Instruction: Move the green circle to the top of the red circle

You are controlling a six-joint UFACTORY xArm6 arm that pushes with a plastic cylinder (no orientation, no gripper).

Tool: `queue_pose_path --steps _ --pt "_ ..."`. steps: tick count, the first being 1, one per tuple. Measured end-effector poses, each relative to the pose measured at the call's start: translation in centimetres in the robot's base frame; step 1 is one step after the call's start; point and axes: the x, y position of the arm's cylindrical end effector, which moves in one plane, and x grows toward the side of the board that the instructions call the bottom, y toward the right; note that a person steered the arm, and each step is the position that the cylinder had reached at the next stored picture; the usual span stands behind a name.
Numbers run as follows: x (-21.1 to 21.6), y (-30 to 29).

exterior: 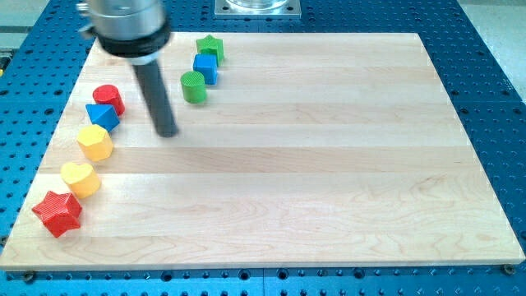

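The green circle (194,85) stands on the wooden board near the view's top, left of centre. The red circle (108,99) stands further to the view's left, near the board's left edge. My tip (168,131) rests on the board between them, below and slightly left of the green circle and to the right of the red circle. It touches neither block.
A blue cube (205,67) and a green star (210,48) sit just above the green circle. Below the red circle a blue triangle (103,115), a yellow hexagon (95,141), a yellow heart (80,178) and a red star (57,212) run down the left edge.
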Motion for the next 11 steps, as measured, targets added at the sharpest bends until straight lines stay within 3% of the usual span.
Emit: queue_pose_path --steps 2,4,6,7,9,10,11 --pt "-6.0 1.3" --pt "-7.1 4.6" --pt "-9.1 -1.0" --pt "-10.6 1.1" --pt "-11.5 -1.9" --pt "-9.9 -6.4" --pt "-9.8 -5.0"
